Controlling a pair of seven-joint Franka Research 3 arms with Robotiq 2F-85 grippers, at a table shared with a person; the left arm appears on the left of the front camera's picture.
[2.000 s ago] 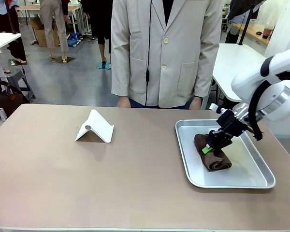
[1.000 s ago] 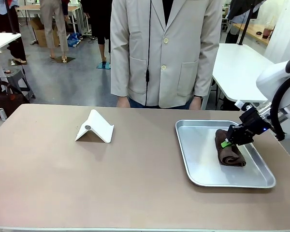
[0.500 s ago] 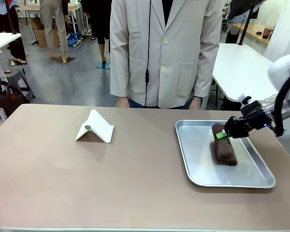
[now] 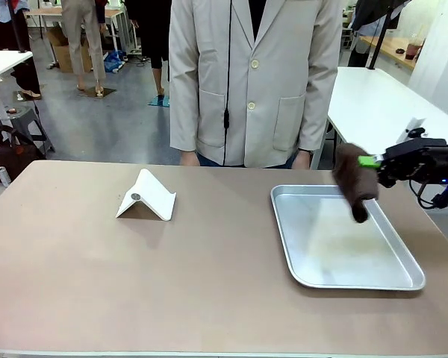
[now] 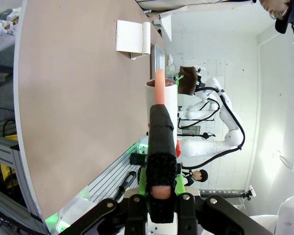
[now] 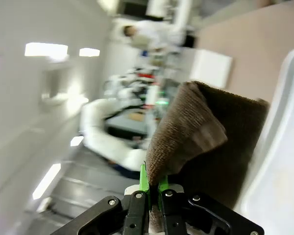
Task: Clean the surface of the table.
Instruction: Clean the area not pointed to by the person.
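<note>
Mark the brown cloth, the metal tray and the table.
brown cloth [image 4: 355, 183], front view, middle of the hanging fold.
metal tray [image 4: 336, 246], front view, bare floor.
table [image 4: 134, 283], front view, bare near-left top.

The large rectangular counter [image 4: 134, 276], with a smooth matte taupe-brown top and a light edge, carries two things. A white folded stand [image 4: 148, 196], shaped like a small tent, sits left of the middle, nearer the far edge. A shiny silver rectangular metal tray [image 4: 336, 253] lies flat on the right side, well apart from the stand.
</note>
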